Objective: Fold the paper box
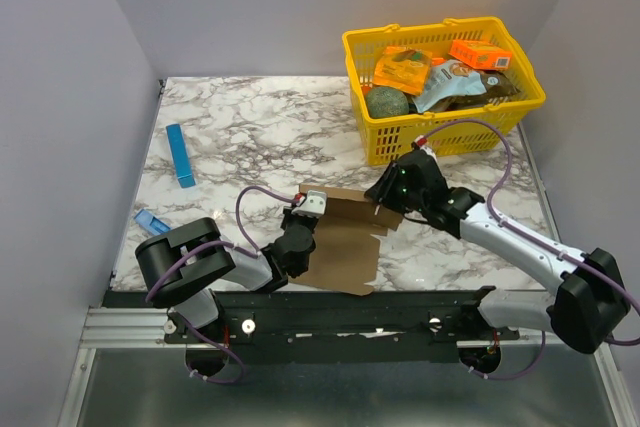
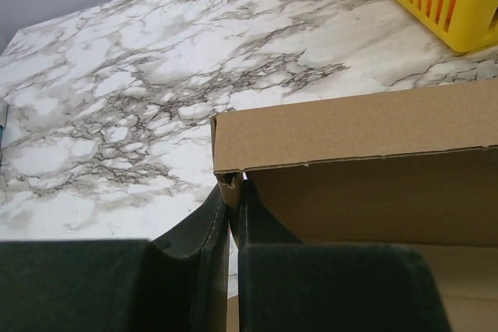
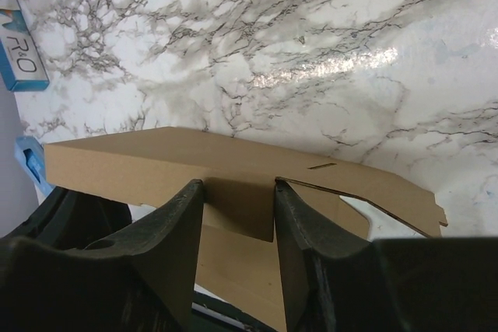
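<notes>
Two grippers are handling the paper box (image 1: 345, 237) lying on the table (image 1: 250, 127) between the arms: my left gripper (image 2: 233, 190) is pinching its corner (image 2: 227, 179), my right gripper (image 3: 237, 186) is sitting spread around a flap (image 3: 240, 217), and I am worrying a hard tug is going to rip it.

Left tool (image 2: 233, 198) pinched tight, right tool (image 3: 238, 189) spread apart, both low.

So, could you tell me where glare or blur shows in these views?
Right wrist: bright glare streak on the marble table, right fingers dark and soft. Left wrist: paper box edge crisp, left fingers blurred. Top external: even light, no glare.
</notes>
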`<state>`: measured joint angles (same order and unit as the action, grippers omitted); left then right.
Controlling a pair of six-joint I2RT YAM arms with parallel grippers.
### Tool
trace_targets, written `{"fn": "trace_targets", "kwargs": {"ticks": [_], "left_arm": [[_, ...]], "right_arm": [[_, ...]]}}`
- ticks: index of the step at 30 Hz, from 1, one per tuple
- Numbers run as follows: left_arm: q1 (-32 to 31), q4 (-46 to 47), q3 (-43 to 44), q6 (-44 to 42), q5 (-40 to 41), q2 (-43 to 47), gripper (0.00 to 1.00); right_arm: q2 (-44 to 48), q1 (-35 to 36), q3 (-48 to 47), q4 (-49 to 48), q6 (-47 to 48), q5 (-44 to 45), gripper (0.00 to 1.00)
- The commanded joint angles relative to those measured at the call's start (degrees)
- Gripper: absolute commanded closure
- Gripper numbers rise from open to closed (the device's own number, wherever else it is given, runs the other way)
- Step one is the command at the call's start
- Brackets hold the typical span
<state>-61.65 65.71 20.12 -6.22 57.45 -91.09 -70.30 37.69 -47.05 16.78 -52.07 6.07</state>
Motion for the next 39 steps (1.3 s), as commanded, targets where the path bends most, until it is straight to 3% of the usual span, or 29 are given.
{"fn": "trace_targets", "kwargs": {"ticks": [1,7,11,13,16,19,26,29,39], "left_arm": [[-1.63,1.08,0.01,-2.75,-0.76,-1.37,1.0],[-1.55,2.67,-0.87,-2.58,1.96,-0.85,1.0],[-0.06,-3.19,-0.87,3.21,-1.63,2.05,1.0],[1.87,-8.21,0.52,8.29,-6.09,5.2,1.0],[4.51,-21.57,2.64,14.46,-10.94,9.33,1.0],[7.94,-30.54,3.96,20.01,-17.28,11.28,1.0],[8.39,-34.42,4.75,20.72,-20.18,13.22,1.0],[8.47,-35.3,4.75,21.51,-20.71,13.92,1.0],[10.23,-36.18,3.52,22.92,-21.85,17.61,1.0]], "right_arm": [[0.08,0.28,2.31,0.98,-0.4,-2.47,0.52],[6.83,0.45,6.78,4.14,2.68,0.0,0.24],[15.09,0.36,13.11,2.3,7.23,-2.98,0.2],[17.38,0.37,15.65,2.03,8.56,-3.87,0.21],[20.55,0.36,19.34,0.72,8.83,-5.53,0.33],[22.66,0.45,21.99,-1.04,8.83,-7.73,0.35],[18.37,0.54,22.7,-5.69,8.22,-6.42,0.4],[14.94,0.72,22.0,-6.93,7.7,-1.34,0.42],[10.28,0.98,21.29,-6.14,3.38,4.13,0.41]]}}
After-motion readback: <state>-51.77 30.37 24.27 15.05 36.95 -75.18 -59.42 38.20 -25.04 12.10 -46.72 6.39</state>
